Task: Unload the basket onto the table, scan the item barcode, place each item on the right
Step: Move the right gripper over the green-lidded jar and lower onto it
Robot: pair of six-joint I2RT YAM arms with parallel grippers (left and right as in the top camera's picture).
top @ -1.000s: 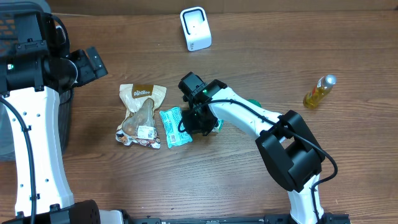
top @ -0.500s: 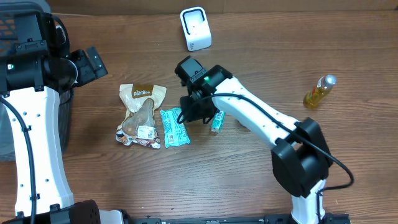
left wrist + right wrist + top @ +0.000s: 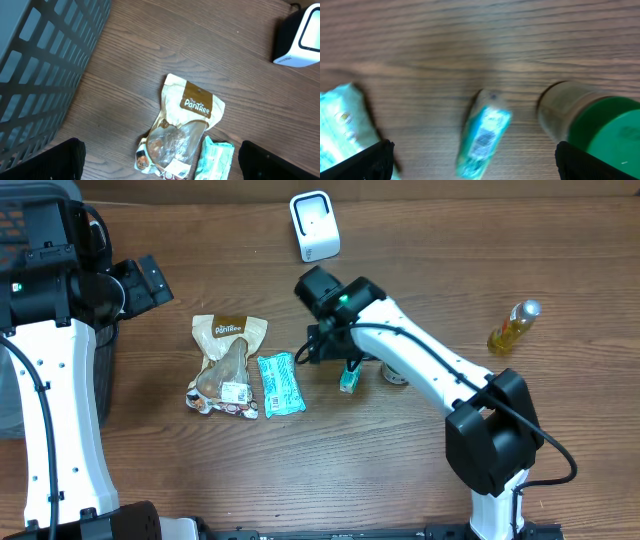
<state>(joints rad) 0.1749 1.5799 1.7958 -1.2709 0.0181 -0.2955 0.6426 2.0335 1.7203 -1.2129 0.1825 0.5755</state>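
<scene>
two claws spread wide: right gripper (image 3: pixel 481 162) hangs above the small teal box (image 3: pixel 485 132), green-lidded jar (image 3: pixel 600 125) just beside it; left gripper (image 3: pixel 160 162) well away.

A tan snack pouch (image 3: pixel 186 127) lies between the wide-spread fingers (image 3: pixel 50 161), teal packet (image 3: pixel 215 159) just beside it. Grey basket (image 3: pixel 45 65) ahead-left, white scanner (image 3: pixel 300 37) ahead-right.

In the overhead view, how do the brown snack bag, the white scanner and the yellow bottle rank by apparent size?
Largest: brown snack bag.
Then: white scanner.
Smallest: yellow bottle.
</scene>
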